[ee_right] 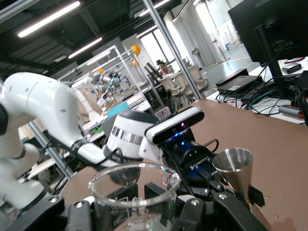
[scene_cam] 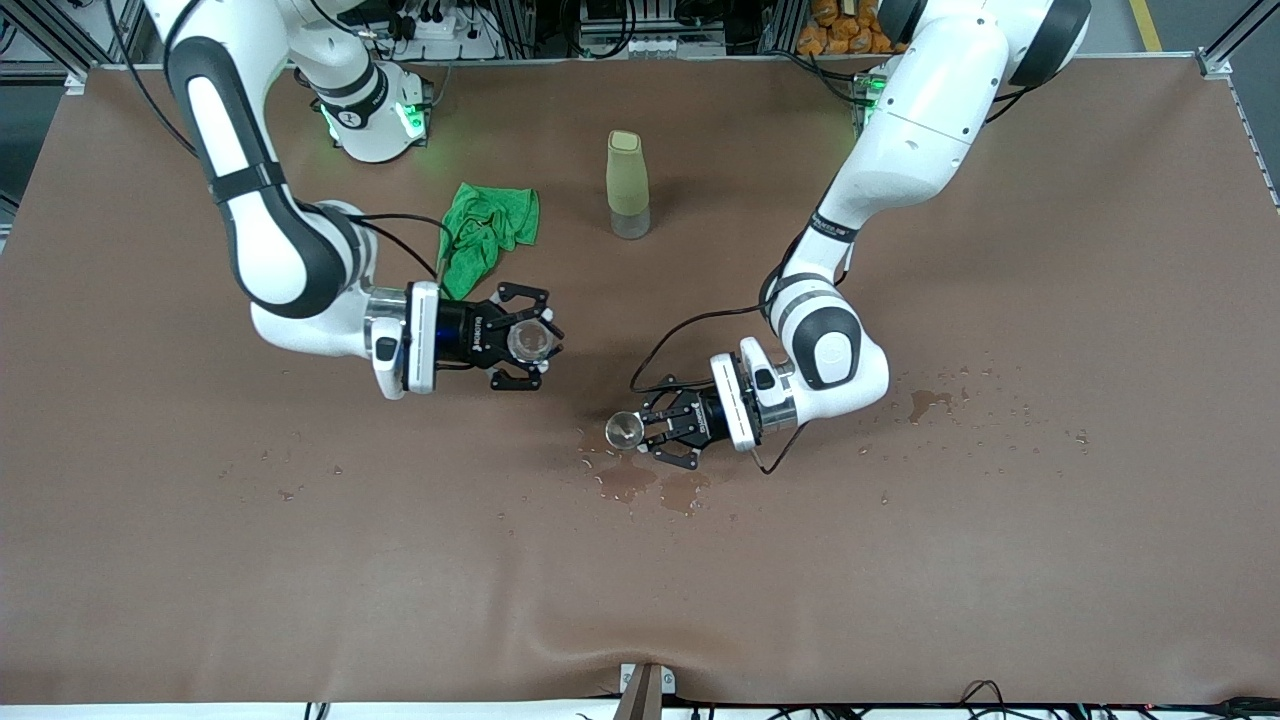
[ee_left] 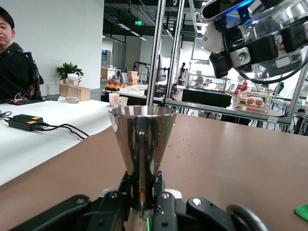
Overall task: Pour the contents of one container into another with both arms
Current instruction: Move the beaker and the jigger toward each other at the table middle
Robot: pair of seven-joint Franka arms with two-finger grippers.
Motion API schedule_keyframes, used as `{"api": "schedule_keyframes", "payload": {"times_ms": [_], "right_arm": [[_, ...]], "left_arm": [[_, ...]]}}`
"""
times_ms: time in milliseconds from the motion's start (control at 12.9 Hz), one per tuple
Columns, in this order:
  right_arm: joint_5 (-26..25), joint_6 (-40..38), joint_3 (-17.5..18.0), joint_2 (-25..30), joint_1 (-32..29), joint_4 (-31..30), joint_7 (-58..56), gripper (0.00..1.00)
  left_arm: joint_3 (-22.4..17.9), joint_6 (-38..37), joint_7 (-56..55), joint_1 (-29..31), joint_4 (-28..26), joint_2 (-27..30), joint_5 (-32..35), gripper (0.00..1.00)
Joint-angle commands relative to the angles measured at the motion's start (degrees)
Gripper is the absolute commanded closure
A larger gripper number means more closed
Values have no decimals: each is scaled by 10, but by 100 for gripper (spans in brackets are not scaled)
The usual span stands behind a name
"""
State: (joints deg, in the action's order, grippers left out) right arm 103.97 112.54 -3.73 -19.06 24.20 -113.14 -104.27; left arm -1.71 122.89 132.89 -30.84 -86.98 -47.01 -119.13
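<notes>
Already wet: front view, right gripper (scene_cam: 535, 345) pinching the tiny clear round-rimmed glass cup (scene_cam: 530, 342), left gripper (scene_cam: 648, 432) pinching the shiny hourglass steel jigger (scene_cam: 624, 430) above the spill-spotted brown counter (scene_cam: 900, 560). Wrist views: the jigger's narrow rim (ee_left: 142, 111) and slick glass (ee_right: 134, 185) invite another spill if misaligned.

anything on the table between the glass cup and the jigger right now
Nothing: the front view shows only bare brown table cover between the glass cup in the right gripper and the steel jigger in the left gripper.
</notes>
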Motion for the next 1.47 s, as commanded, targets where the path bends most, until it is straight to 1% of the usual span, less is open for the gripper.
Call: {"api": "schedule_keyframes", "payload": {"times_ms": [0, 233, 388, 775, 1318, 1396], "right_arm": [[43, 30, -5, 17, 25, -14, 10, 100], [65, 43, -5, 11, 41, -13, 37, 100], [65, 56, -6, 11, 48, -5, 69, 100], [65, 115, -6, 0, 70, 41, 93, 100], [65, 125, -6, -26, 73, 83, 114, 100], [64, 136, -6, -30, 73, 92, 115, 100]], "left_arm": [[-2, 9, -3, -2, 17, -8, -8, 100], [-2, 9, 3, -2, 17, -9, -4, 100], [-2, 8, 4, -1, 17, -8, -3, 100], [-2, 9, 15, -2, 16, -9, -3, 100], [-2, 7, 37, 0, 15, -10, -13, 100], [-2, 7, 37, 0, 15, -10, -13, 100]]}}
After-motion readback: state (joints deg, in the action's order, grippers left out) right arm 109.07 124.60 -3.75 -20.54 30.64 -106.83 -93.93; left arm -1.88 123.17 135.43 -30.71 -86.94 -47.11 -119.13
